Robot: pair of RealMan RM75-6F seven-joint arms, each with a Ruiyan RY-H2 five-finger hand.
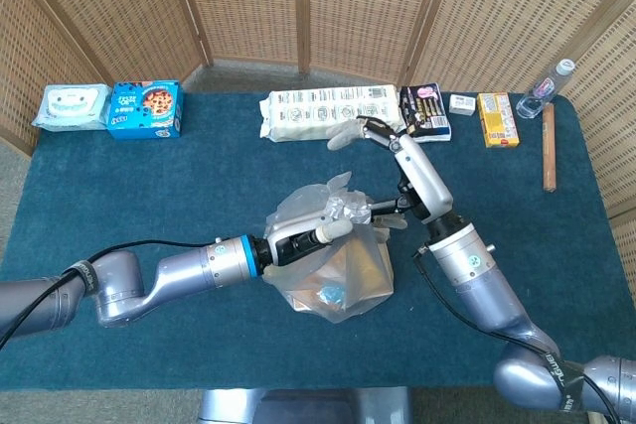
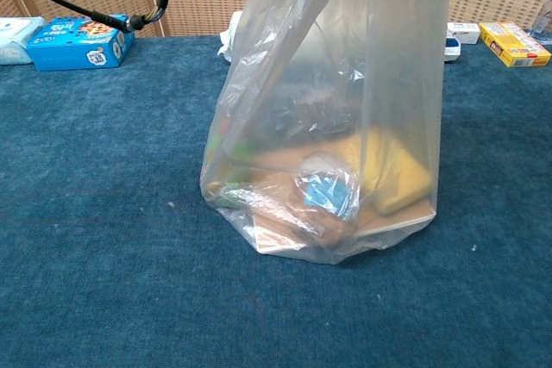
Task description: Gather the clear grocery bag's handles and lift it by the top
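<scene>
Bag [image 1: 333, 270] top in left hand [image 1: 310, 228]

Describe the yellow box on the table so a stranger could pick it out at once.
Start at the far edge of the blue table, below the wicker screen, and go to the far right corner where a clear water bottle lies. The yellow box lies just left of that bottle and right of a small white box. It is the only yellow carton in that row.
</scene>
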